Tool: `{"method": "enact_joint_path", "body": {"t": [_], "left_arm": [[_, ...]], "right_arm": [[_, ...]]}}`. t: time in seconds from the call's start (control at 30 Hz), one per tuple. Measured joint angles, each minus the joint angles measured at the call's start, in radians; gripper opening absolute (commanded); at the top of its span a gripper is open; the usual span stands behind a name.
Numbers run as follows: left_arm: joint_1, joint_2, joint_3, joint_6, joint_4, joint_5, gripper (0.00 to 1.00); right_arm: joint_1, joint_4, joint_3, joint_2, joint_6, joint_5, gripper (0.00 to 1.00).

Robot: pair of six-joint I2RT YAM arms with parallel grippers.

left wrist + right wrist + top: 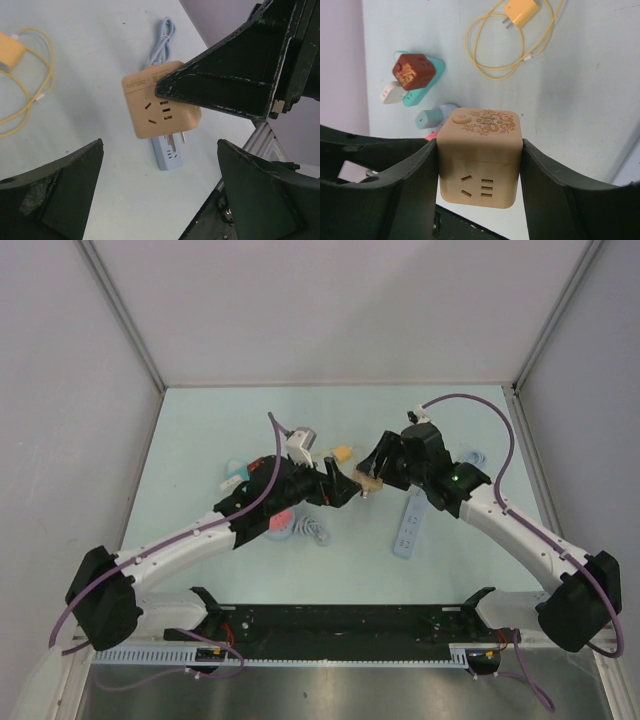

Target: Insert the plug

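The plug is a tan cube adapter [480, 150] with a dragon print on top and sockets on its sides. My right gripper [480, 165] is shut on it, one finger pressed against each side. It hangs above the table [370, 480], metal prongs [175, 139] pointing down. To the right and in front of the cube lies a light blue power strip [167, 152], flat on the table [408, 525]. My left gripper [160, 146] stands wide open with nothing between its fingers, just left of the cube [338, 488] and facing it. A right finger [225, 80] covers part of the cube in the left wrist view.
A yellow charger [521, 10] with a looped yellow cable [495, 55] lies behind the cube. Further left are a red cube adapter [410, 72] on a teal strip [431, 75], a white plug [391, 93] and a small teal plug [429, 119]. White walls enclose the table.
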Motion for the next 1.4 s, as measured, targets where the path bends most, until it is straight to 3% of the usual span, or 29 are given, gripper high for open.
{"method": "enact_joint_path", "body": {"t": [0.5, 0.7, 0.87, 0.93, 1.03, 1.07, 1.1, 1.17, 1.23, 1.4], "left_arm": [[-0.079, 0.094, 0.044, -0.032, 0.087, -0.076, 0.95], [-0.084, 0.112, 0.048, -0.045, 0.111, -0.093, 0.86], [-0.086, 0.133, 0.054, -0.048, 0.129, -0.085, 0.68], [-0.087, 0.135, 0.054, -0.050, 0.137, -0.073, 0.57], [-0.087, 0.135, 0.055, -0.048, 0.148, -0.062, 0.38], [-0.087, 0.135, 0.055, -0.041, 0.153, -0.056, 0.32], [-0.087, 0.135, 0.054, -0.040, 0.157, -0.052, 0.24], [-0.087, 0.135, 0.053, -0.020, 0.172, -0.038, 0.19], [-0.087, 0.135, 0.050, 0.011, 0.191, -0.008, 0.18], [-0.087, 0.124, 0.023, 0.134, 0.237, 0.067, 0.18]], "right_arm": [[0.038, 0.068, -0.103, -0.127, 0.116, 0.019, 0.13], [0.040, 0.093, -0.130, -0.161, 0.148, 0.041, 0.14], [0.042, 0.100, -0.135, -0.163, 0.161, 0.050, 0.19], [0.043, 0.101, -0.136, -0.163, 0.165, 0.049, 0.26], [0.044, 0.103, -0.136, -0.167, 0.166, 0.054, 0.46], [0.044, 0.103, -0.136, -0.170, 0.165, 0.055, 0.64], [0.045, 0.102, -0.136, -0.173, 0.165, 0.056, 0.73], [0.045, 0.100, -0.137, -0.183, 0.157, 0.056, 0.94], [0.045, 0.102, -0.137, -0.196, 0.143, 0.036, 1.00], [0.016, 0.088, -0.138, -0.241, 0.096, -0.048, 1.00]]}}
